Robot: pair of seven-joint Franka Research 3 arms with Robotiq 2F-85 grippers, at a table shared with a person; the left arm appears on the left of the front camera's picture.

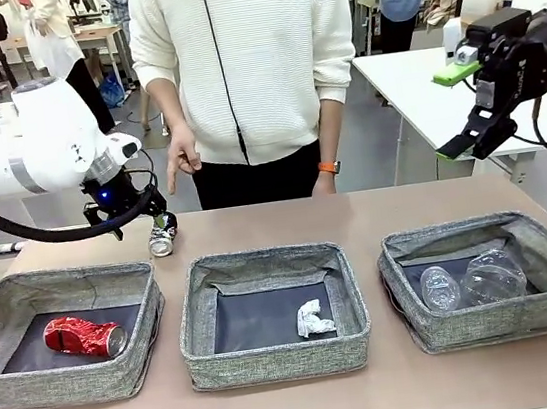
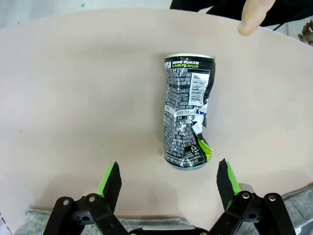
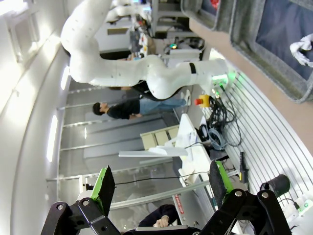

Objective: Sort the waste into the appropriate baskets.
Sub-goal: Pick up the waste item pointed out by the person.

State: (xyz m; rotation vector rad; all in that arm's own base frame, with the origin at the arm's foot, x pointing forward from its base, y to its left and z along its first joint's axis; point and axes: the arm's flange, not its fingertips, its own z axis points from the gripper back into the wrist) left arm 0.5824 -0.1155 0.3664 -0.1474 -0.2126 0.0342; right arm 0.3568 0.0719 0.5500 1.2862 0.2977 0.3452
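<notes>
Left claw [image 2: 168, 178] released above black-and-silver can [image 2: 187, 112]; right claw [image 3: 159, 183] released, raised.

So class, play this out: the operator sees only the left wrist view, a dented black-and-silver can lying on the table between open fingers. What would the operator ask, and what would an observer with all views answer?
Operator: Which basket lies nearest my gripper?
Observer: The left basket; the left gripper hangs beyond its far edge, over the black-and-silver can.
Operator: Is anything in it?
Observer: A crushed red can lies inside.
Operator: And the other baskets?
Observer: The middle basket holds a crumpled white paper wad; the right basket holds a clear plastic cup and a clear bottle.
Operator: Where is the other arm?
Observer: The right gripper is raised, open, above the right basket's far side.
</notes>
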